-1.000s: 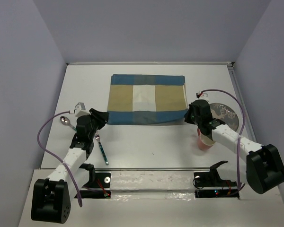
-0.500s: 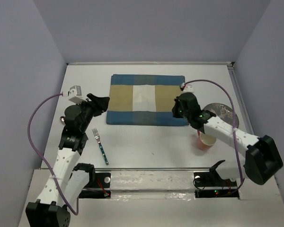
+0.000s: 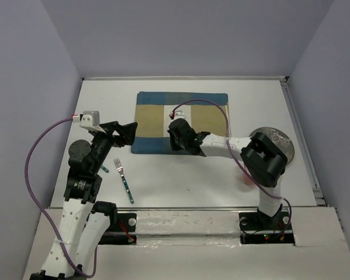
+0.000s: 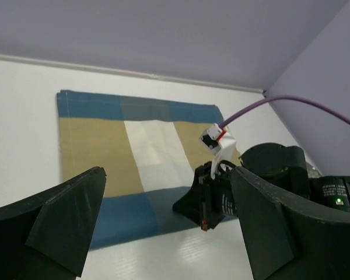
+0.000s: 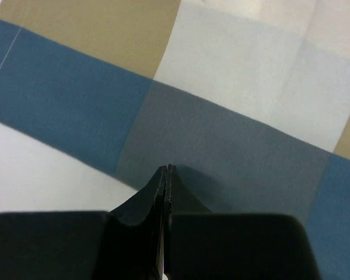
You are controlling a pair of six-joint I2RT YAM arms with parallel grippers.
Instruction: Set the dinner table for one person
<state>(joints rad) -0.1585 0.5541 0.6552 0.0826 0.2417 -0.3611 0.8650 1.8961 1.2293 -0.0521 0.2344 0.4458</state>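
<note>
We find the right gripper [image 5: 167, 169] closed tight, nothing visible in it, tips over the patchwork placemat [image 3: 151, 116] at its near blue band. The left gripper [image 4: 166, 192] gapes empty. The mat lies far-centre on the dinner table [image 3: 221, 175]. We judge mat adjustment in hand; next, fetching the plate [image 3: 278, 138].

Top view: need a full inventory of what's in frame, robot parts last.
dinner table: 1, white, under everything
cloth mat: 1, blue, tan and white patchwork, far centre of the table
fork: 1, metal with teal handle, near left, beside the left arm
teal handle tip: 1, sticks out from under the left arm, rest hidden
plate: 1, grey, right side, partly behind the right arm
cup: 1, pink, only a sliver shows behind the right arm
arms: 2, white and black, purple cables, near edge
left fingers: 2, black, open, above the mat's near left corner
right fingers: 2, black, shut, tips at the mat's near blue strip
</note>
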